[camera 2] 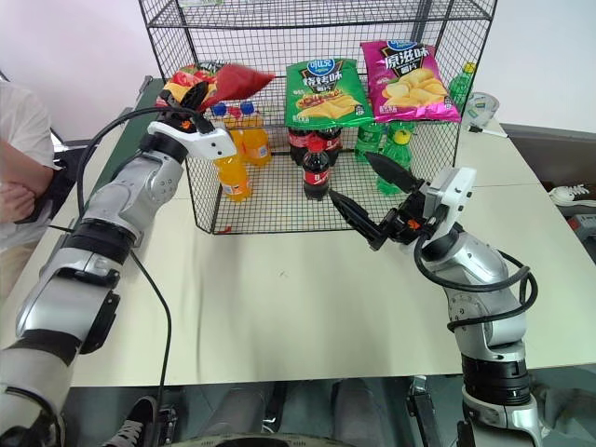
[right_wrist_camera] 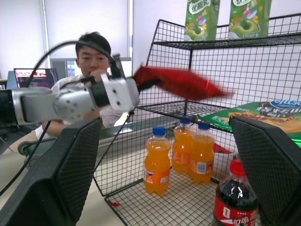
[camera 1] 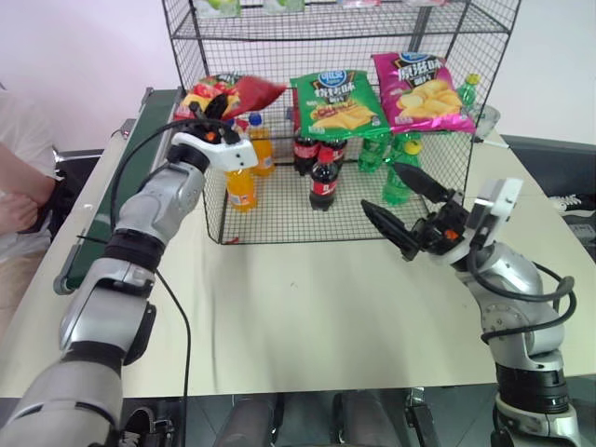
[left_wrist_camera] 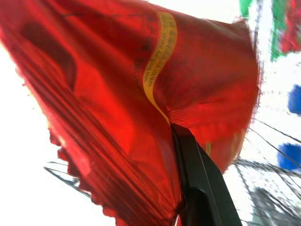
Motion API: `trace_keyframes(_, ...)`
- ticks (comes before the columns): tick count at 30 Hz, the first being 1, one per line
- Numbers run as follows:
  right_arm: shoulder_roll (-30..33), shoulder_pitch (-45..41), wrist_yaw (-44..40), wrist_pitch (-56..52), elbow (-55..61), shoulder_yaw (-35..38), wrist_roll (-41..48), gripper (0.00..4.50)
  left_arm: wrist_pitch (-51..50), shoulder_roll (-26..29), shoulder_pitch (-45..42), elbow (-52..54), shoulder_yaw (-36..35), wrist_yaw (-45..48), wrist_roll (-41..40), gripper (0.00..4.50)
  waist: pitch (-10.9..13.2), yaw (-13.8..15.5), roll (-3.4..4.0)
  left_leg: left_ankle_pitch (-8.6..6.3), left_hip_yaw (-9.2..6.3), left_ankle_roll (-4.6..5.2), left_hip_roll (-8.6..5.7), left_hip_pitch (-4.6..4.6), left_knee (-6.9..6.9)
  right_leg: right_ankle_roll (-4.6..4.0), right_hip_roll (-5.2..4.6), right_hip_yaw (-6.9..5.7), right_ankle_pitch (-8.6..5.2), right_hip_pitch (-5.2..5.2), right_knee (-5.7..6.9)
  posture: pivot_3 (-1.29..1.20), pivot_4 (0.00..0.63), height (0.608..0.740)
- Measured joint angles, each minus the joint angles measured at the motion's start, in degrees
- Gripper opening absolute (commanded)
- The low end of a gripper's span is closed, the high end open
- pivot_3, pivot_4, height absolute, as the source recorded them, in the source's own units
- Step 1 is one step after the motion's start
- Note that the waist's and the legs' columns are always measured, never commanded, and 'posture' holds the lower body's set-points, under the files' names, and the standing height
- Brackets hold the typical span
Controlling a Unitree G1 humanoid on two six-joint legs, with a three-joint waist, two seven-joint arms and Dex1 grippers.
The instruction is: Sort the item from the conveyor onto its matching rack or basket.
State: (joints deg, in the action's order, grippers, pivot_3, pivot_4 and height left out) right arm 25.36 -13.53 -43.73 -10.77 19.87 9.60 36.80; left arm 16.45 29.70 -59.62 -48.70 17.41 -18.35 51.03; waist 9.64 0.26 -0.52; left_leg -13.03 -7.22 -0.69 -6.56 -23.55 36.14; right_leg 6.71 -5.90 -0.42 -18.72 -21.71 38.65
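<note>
Head views: left gripper (camera 1: pixel 207 110) clamped tight on the red chip bag (camera 1: pixel 237 93), holding it at the left end of the rack's (camera 1: pixel 279 33) middle shelf, beside the green bag (camera 1: pixel 337 101). Conveyor (camera 1: pixel 126 177) lies left of the rack. Right gripper (camera 1: pixel 402 209) hovers above the table (camera 1: pixel 307 307), fingers spread wide, holding nothing.

Left wrist view: one black finger (left_wrist_camera: pixel 202 188) presses against the crinkled red bag.

Right wrist view: both fingers (right_wrist_camera: pixel 61 174) stand far apart; red bag held level above the orange bottles (right_wrist_camera: pixel 157 162).
</note>
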Motion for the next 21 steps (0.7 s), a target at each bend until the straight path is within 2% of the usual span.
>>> trace_keyframes(5,0.03,-0.41,0.35,-0.14,-0.03,-0.28,-0.07,4.5,-1.41,-4.53,-7.12,-10.91,2.47,-4.31,-0.36,0.05,0.09,0.18,-0.19,0.0,0.08,0.0,-0.04,-0.14,0.07,0.01,-0.02,0.03,0.0,-0.19,0.18,0.0,0.15,0.739)
trace_keyframes(7,0.07,-0.76,0.57,-0.18,-0.02,-0.28,-0.09,4.5,-1.14,-5.87,-9.22,-13.78,3.25,-5.11,-0.72,0.05,0.07,0.2,-0.28,0.04,0.14,-0.06,-0.04,-0.5,0.19,0.01,-0.03,0.09,-0.01,-0.63,0.41,0.0,0.15,0.739)
trace_keyframes(10,0.15,-0.84,0.82,-0.21,-0.02,-0.26,-0.11,4.5,0.06,-6.34,-10.3,-16.1,4.29,-5.97,-1.15,0.05,0.07,0.04,-0.28,0.12,0.17,-0.19,-0.03,-0.84,0.35,0.01,-0.02,0.12,0.0,-0.99,0.57,0.0,0.15,0.739)
trace_keyframes(14,0.24,-0.83,1.29,-0.22,-0.02,-0.26,-0.51,4.5,0.94,-6.31,-10.49,-18.51,4.33,-5.89,-3.0,0.05,0.07,-0.24,-0.28,0.13,0.24,-0.2,-0.01,-0.86,0.36,0.01,-0.02,0.16,0.0,-1.05,0.62,0.0,0.15,0.739)
trace_keyframes(17,0.49,-0.84,1.3,-0.23,-0.02,-0.26,-0.52,4.5,1.81,-6.23,-10.49,-18.85,4.25,-5.69,-4.84,0.93,0.07,-0.22,-0.28,0.13,0.25,-0.2,-0.01,-0.86,0.37,0.01,-0.01,0.17,0.0,-1.04,0.62,0.0,0.15,0.739)
trace_keyframes(21,0.53,-0.84,1.09,-0.3,-0.03,-0.27,-0.53,4.5,3.19,-6.09,-10.5,-18.57,3.96,-4.57,-7.1,2.87,0.07,-0.07,-0.29,0.13,0.27,-0.19,-0.01,-0.86,0.41,0.01,-0.02,0.18,0.0,-1.03,0.62,0.0,0.15,0.739)
